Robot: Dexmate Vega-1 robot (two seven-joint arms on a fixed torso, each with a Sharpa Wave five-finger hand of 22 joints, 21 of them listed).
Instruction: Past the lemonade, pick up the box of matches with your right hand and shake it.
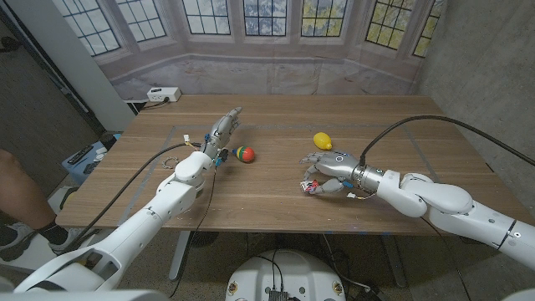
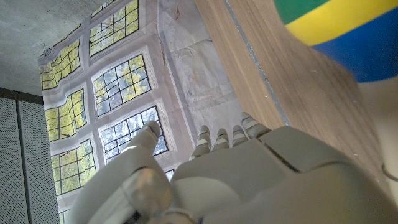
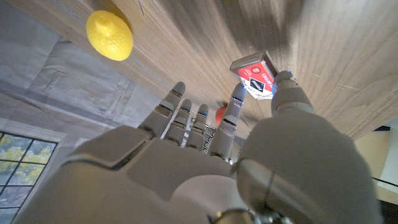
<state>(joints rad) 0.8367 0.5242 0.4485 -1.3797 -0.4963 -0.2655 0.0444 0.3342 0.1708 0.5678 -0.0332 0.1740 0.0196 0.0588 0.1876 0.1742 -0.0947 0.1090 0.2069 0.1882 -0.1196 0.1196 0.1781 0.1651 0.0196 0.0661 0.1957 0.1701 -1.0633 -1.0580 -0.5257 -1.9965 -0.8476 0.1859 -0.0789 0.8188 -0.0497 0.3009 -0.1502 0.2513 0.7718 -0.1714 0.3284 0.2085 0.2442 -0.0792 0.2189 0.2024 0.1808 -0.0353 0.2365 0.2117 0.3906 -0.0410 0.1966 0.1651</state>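
A small red-and-white box of matches (image 1: 309, 186) sits low over the wooden table (image 1: 276, 209) near its front edge. My right hand (image 1: 333, 171) is right behind it. In the right wrist view the thumb and a finger pinch the box of matches (image 3: 255, 74) from both sides. I cannot tell whether it is off the wood. A yellow lemon (image 1: 323, 140) lies just beyond the hand, and the lemon (image 3: 109, 35) is apart from the fingers. My left hand (image 1: 219, 134) reaches over the table's left part with straight fingers, holding nothing.
A multicoloured ball (image 1: 244, 154) lies right of my left hand, close in the left wrist view as the ball (image 2: 336, 31). A white power strip (image 1: 163, 94) sits at the table's back left corner. A person's leg (image 1: 17, 192) is at the left edge.
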